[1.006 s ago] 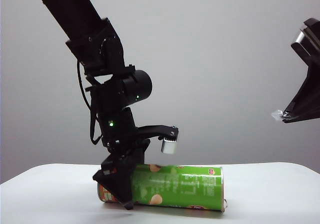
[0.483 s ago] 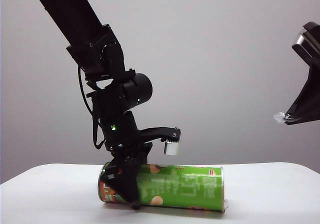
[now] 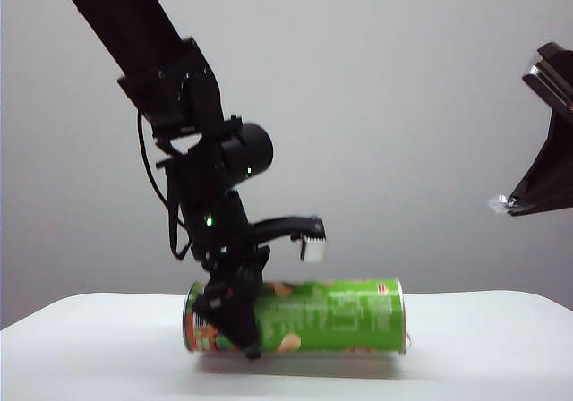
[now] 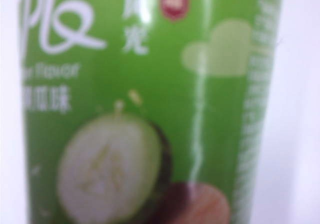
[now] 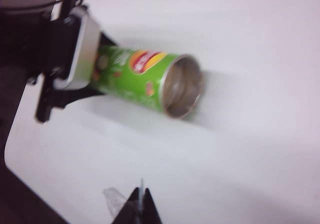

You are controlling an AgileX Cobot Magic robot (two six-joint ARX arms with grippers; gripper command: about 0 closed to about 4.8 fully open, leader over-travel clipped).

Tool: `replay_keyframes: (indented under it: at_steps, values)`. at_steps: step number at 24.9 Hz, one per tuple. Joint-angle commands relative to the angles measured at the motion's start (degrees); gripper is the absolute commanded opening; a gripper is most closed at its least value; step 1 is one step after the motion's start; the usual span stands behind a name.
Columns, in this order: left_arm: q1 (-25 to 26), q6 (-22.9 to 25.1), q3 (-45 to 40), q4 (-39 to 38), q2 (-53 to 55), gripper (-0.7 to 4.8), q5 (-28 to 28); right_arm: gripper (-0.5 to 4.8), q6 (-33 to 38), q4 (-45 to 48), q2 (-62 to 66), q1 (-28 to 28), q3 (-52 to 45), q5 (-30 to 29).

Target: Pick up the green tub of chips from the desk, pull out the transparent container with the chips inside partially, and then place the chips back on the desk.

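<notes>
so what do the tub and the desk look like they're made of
Tub: probably printed cardboard with a glossy green wrap, going by the shine streak in the left wrist view; its open end looks silvery, like metal or foil. Desk: smooth, matte white, perhaps laminate or plastic; it's hard to tell.

- The left gripper point(image 3: 235, 319) hides part of the green tub of chips point(image 3: 313, 316).
- The right gripper point(image 5: 141, 206) is cut off at the frame edge.
- Beyond it, the tub's open mouth is blurred.

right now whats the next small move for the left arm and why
Probably keep lifting the tub a little. The left gripper clamps it near its left end, and it looks barely clear of the desk, lying level. The right gripper hangs shut, apart, facing the open end.
</notes>
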Motion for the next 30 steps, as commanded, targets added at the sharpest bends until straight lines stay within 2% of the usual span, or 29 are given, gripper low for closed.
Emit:
replay_keyframes:
  at_steps: [1,3,5,7,9,10,14,16,23,30]
  values:
    - [-0.31,-0.35,0.22,-0.55,-3.17,2.99,0.81,0.14,1.75,2.14,-0.13,-2.12,0.31,-0.63]
    - [-0.28,-0.39,0.22,-1.03,-5.03,2.99,1.01,0.22,2.62,2.45,-0.13,-4.15,0.31,-3.91]
    - [-0.28,-0.44,0.22,-1.79,-6.95,3.00,3.58,0.22,3.28,3.82,-0.13,-6.23,0.31,-8.28]
    - [-0.28,-0.13,0.22,-2.73,-8.81,2.99,5.16,0.22,5.99,6.73,-0.13,-8.61,0.31,-13.68]
    - [-0.37,-0.17,0.20,-4.28,-11.87,2.99,7.17,0.23,11.61,12.70,-0.13,-12.37,0.31,-22.80]
    - [-0.63,-0.15,0.20,-5.05,-12.74,2.99,8.07,0.26,12.83,13.90,-0.13,-12.96,0.31,-24.11]
    - [-1.46,-0.15,0.22,-6.27,-15.50,2.99,10.54,1.36,14.38,15.04,-0.13,-13.07,0.31,-25.77]
    - [-3.45,0.07,0.22,-6.40,-16.65,2.99,10.97,1.40,14.95,15.45,-0.13,-11.80,0.31,-28.44]
    - [-7.54,1.57,0.20,-4.76,-16.81,2.99,9.75,1.39,16.02,15.34,-0.15,-11.17,0.31,-30.82]
    - [-7.13,1.33,0.22,-3.98,-16.83,2.99,4.66,1.34,15.98,14.88,-0.15,-11.21,0.26,-30.82]
